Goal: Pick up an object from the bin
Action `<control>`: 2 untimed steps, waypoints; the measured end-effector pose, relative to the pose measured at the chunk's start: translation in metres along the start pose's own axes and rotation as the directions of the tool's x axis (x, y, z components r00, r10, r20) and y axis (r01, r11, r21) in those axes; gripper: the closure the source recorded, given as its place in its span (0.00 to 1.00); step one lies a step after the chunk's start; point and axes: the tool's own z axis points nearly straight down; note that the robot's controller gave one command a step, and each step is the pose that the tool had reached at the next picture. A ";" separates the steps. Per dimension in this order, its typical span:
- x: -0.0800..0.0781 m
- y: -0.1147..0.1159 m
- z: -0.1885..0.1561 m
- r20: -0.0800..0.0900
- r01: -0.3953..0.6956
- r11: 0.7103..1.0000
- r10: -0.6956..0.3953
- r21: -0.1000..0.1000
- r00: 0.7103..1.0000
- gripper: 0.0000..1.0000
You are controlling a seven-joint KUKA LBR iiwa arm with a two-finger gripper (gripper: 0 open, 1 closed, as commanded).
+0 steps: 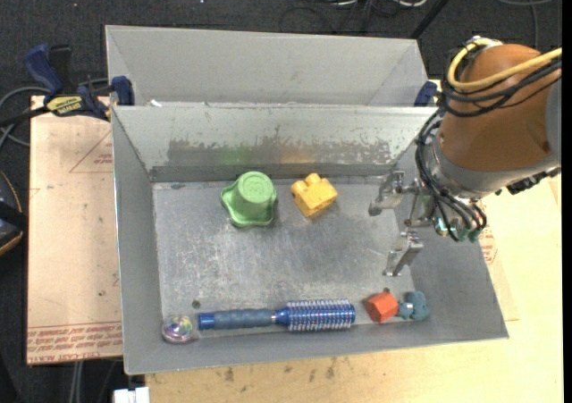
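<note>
While nothing sits between the fingers, you are at the approach step of the pick, with no thing taken yet. Take the blue brush (273, 316), lying along the near wall of the bin (295, 258), as your marker and read from its left.

At the left tip of its handle lies a clear ball (176, 330); I cannot tell whether it is joined to the handle. Well apart from the brush's handle, toward the far wall, stands a green round cup-like thing (250, 198). Just right of that, straight across from the brush's bristled head, is a yellow block (314, 195). Just past the brush's right end lie a small orange block (382, 306) and, close against it, a blue-grey piece (414, 306).

Beyond those two, farther from the brush, hangs the gripper (398, 227), its two fingers spread wide and empty over bare floor. It is round none of the things, so I cannot tell you which one is meant.

By my reading the orange block is nearest, close under the lower finger, and the yellow block comes next. Your next move calls for choosing one, setting the open fingers to either side of it, going down to the floor and only then closing. The orange block has its blue-grey neighbour and the near wall crowding it — mind how the fingers line up
</note>
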 end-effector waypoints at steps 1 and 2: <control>0.006 0.068 0.137 0.029 0.104 0.995 -0.104 0.001 0.994 0.00; 0.012 0.151 0.129 0.023 0.386 0.923 -0.386 0.011 0.922 0.00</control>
